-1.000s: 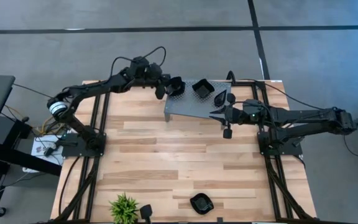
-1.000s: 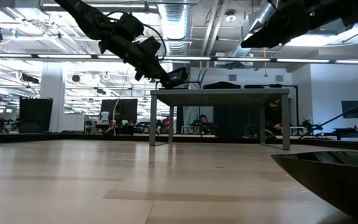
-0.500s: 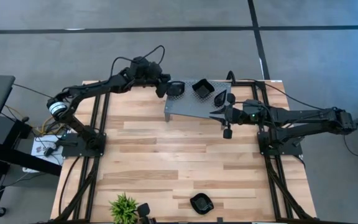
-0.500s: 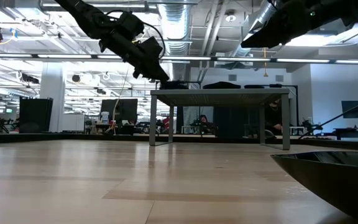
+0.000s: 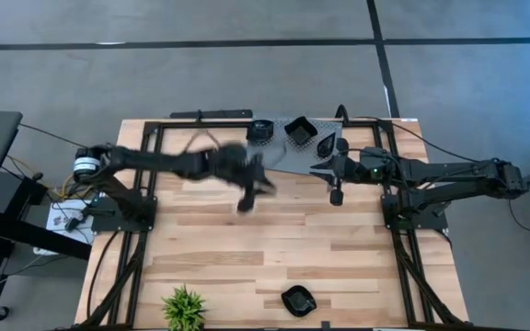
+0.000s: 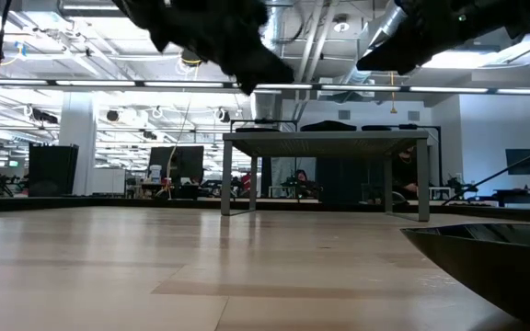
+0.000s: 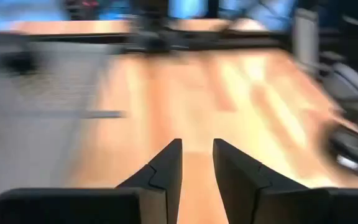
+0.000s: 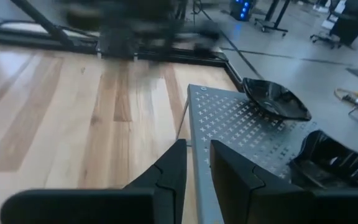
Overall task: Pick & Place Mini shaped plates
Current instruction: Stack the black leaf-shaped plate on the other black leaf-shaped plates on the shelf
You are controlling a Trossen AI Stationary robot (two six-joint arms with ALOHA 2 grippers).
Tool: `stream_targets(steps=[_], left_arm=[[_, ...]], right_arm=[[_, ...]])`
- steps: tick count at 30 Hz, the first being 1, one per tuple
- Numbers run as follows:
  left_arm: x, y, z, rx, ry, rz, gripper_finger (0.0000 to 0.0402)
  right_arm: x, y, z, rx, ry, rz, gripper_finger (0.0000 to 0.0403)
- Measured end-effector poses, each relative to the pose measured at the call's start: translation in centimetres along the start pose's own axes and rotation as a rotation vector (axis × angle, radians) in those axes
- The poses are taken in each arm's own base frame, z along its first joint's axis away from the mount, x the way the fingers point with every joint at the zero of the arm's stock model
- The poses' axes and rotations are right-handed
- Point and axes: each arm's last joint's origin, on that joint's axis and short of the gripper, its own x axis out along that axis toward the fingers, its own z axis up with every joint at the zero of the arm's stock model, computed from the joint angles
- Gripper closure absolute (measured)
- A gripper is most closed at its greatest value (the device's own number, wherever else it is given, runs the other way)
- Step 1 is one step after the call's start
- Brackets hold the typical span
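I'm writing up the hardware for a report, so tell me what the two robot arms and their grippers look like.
Both arms are dark, slim and jointed, with black cables looping along them. The left arm has a silver-white ring at its base joint. Each gripper, left and right, has two flat, angular black fingers.

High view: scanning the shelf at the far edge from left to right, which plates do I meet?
Round plate → wavy-edged square plate → leaf plate, all on the grey perforated shelf. Further right it is unclear.
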Motion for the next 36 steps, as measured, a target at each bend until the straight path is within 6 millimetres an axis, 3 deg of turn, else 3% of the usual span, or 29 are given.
stream_targets(steps=[6,11,16,25,30,36], left_arm=[[1.8,-8.9,-1.1,0.158,0.06,-0.084,0.031],[1.6,-12.3,-0.6,0.358,0.027,-0.067,0.031],[1.5,-13.5,-0.5,0.415,0.007,-0.099,0.031],[1.5,-13.5,-0.5,0.408,0.007,-0.096,0.031],[1.5,-13.4,-0.5,0.407,0.007,-0.094,0.031],[1.5,-13.4,-0.5,0.407,0.007,-0.094,0.031]], right_arm=[[0.0,0.0,0.0,0.064,0.0,0.0,0.0337],[0.0,0.0,0.0,0.071,0.0,0.0,0.0337],[0.0,0.0,0.0,0.12,0.001,0.001,0.0337],[0.0,0.2,0.0,0.113,0.0,0.02,0.0337],[-0.3,1.8,0.5,0.049,-0.058,0.222,0.0337],[-1.3,4.9,2.4,-0.008,-0.248,0.453,0.0337]])
